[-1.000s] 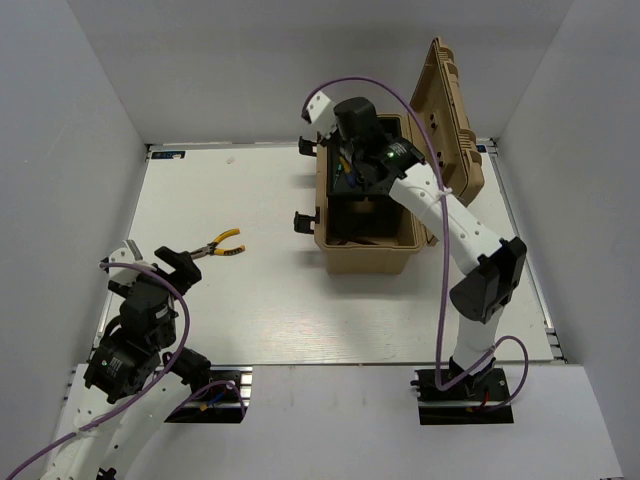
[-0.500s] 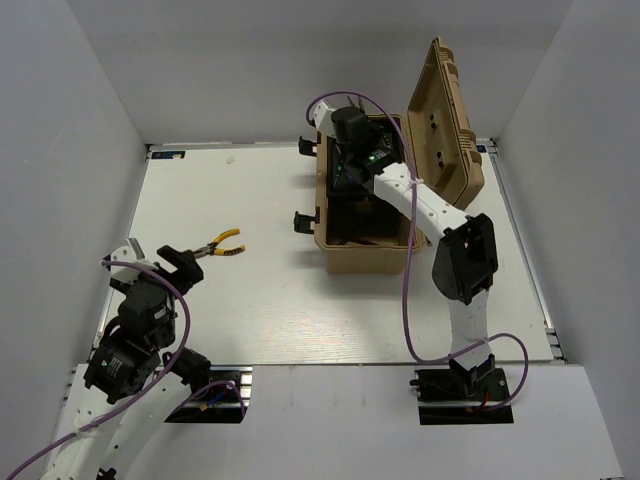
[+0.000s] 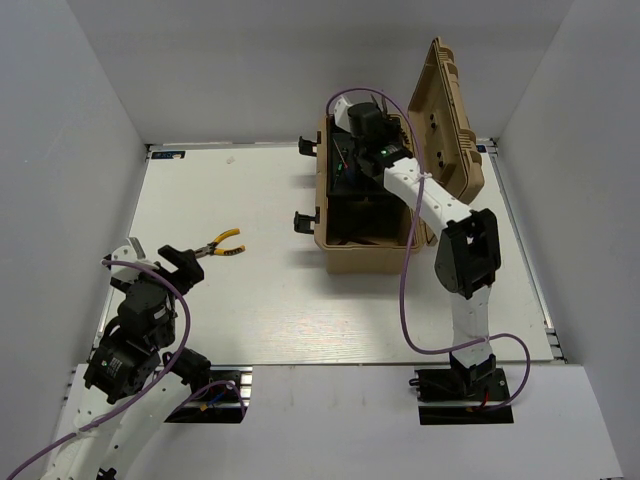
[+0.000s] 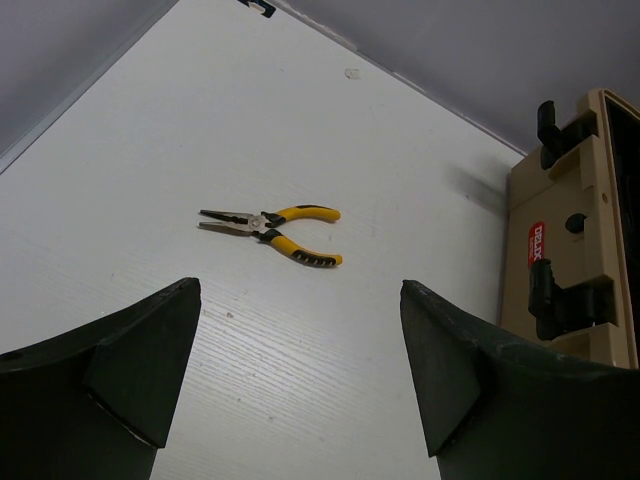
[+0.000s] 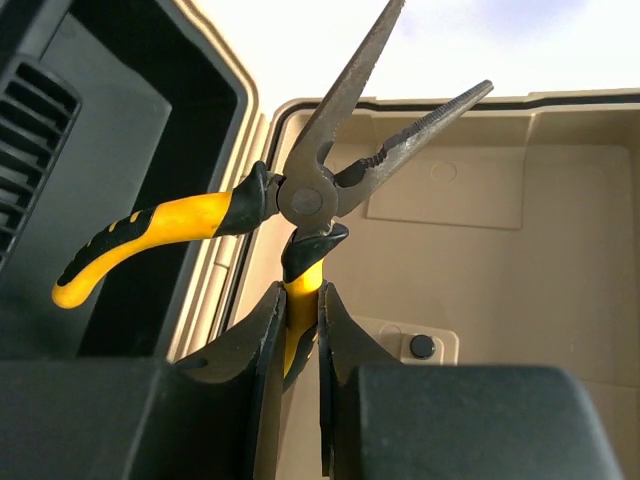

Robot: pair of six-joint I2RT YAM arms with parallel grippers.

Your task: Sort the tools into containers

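Note:
The tan toolbox (image 3: 368, 255) stands open at the back right, with its lid (image 3: 447, 110) upright. My right gripper (image 3: 352, 125) is over the box's far end, shut on one yellow handle of a pair of pliers (image 5: 305, 200). Their jaws gape and point up in front of the lid's inside (image 5: 500, 240), and the black inner tray (image 5: 110, 170) is to the left. A second pair of yellow-handled pliers (image 3: 222, 245) lies on the table, also in the left wrist view (image 4: 272, 232). My left gripper (image 4: 300, 300) is open and empty, just short of them. Hex keys and screwdriver are not visible.
The toolbox's black side latches (image 4: 565, 300) face the table's middle. White walls enclose the table on the left, back and right. The right arm's purple cable (image 3: 405, 300) loops beside the box.
My right gripper has moved back and right over the toolbox's far end, carrying the pliers. The left arm and the pliers on the table have not moved.

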